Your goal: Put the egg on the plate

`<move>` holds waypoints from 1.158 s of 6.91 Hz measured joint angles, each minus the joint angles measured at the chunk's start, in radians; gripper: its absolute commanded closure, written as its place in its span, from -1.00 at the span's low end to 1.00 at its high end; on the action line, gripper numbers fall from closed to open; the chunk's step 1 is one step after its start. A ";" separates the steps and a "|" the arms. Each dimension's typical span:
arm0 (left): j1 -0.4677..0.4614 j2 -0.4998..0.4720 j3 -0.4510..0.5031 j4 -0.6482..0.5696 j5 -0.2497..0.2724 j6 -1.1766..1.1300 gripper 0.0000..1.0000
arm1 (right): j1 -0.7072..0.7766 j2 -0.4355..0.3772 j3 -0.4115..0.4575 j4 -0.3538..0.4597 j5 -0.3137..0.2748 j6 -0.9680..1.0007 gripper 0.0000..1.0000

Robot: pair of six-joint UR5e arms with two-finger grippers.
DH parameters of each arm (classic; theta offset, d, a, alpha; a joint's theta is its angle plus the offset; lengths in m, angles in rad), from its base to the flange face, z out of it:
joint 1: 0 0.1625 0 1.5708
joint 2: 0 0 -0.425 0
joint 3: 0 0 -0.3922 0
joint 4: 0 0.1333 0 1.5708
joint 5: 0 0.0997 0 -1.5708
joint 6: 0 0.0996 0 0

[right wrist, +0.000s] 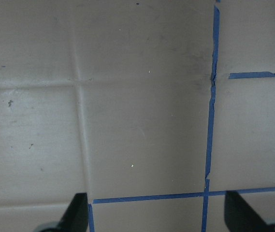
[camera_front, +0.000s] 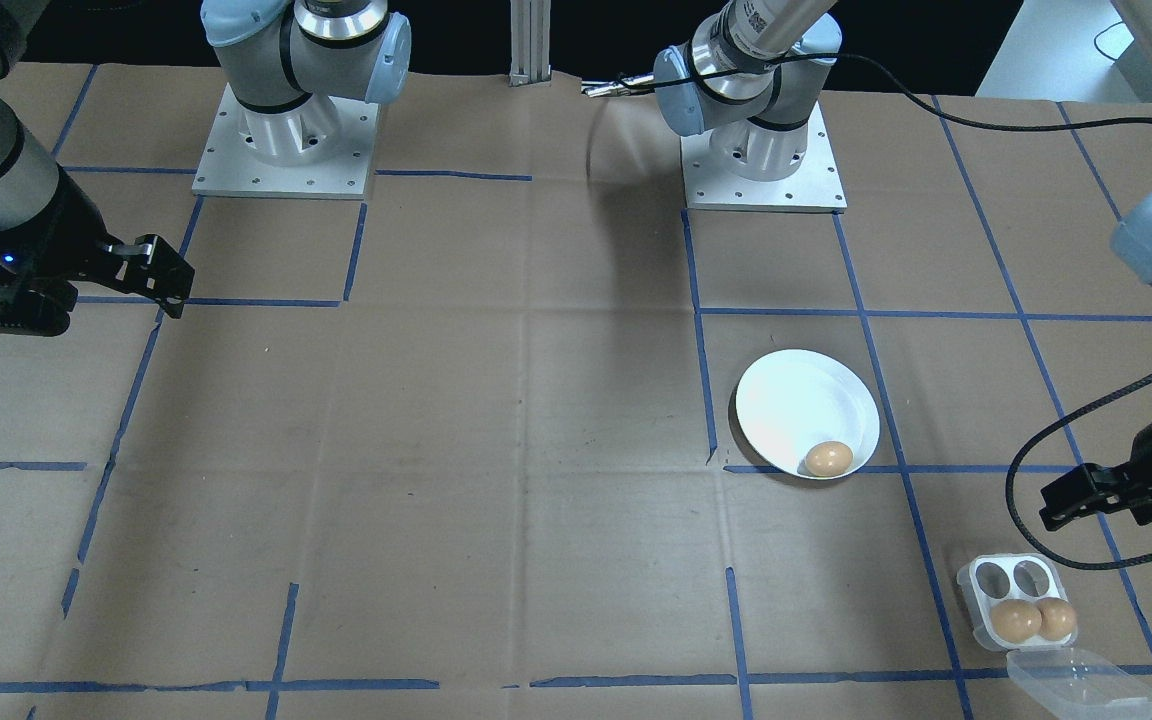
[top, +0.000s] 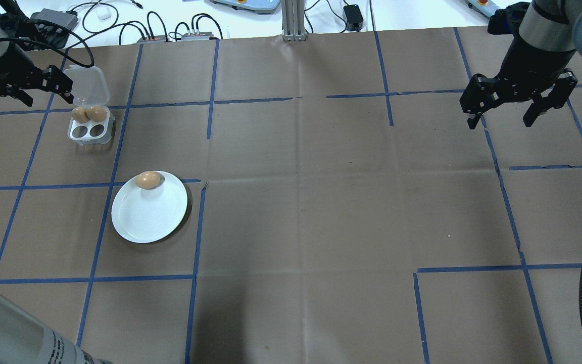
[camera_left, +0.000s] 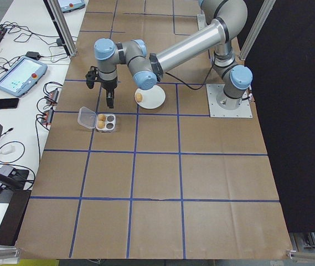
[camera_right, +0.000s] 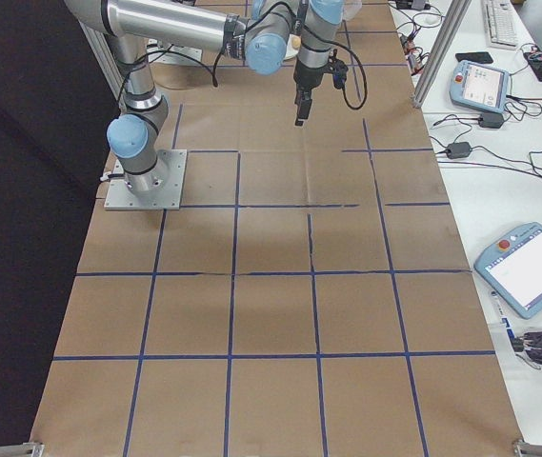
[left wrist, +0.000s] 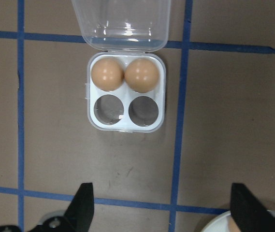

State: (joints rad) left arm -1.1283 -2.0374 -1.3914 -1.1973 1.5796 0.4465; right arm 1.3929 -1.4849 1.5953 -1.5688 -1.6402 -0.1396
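One brown egg (top: 148, 180) lies on the white plate (top: 147, 215), near its rim on the side facing the tray (top: 90, 128). The clear tray sits on the counter (top: 321, 202) well apart from the plate, lid flipped back (two eggs fill the two cups by the lid). The left end effector (top: 24, 87) hangs above the counter just beside the tray, fingers spread, holding nothing. The right end effector (top: 518, 106) hangs far off, spread too, and holds nothing.
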 measured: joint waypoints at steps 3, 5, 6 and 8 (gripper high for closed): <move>0.003 -0.020 0.016 -0.008 0.005 0.385 -1.00 | 0.000 0.000 0.000 0.000 -0.001 0.000 -1.00; 0.003 -0.027 0.018 -0.012 0.007 0.707 -1.00 | 0.000 0.000 0.000 0.000 -0.001 0.000 -1.00; 0.003 -0.034 0.022 -0.011 0.006 0.843 -1.00 | 0.000 0.000 0.000 0.000 0.000 0.000 -1.00; 0.002 -0.050 0.031 -0.010 0.004 1.066 -1.00 | 0.000 0.000 0.000 0.001 -0.001 0.000 -1.00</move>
State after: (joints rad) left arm -1.1258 -2.0875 -1.3600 -1.2073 1.5833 1.5124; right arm 1.3929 -1.4849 1.5953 -1.5683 -1.6412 -0.1396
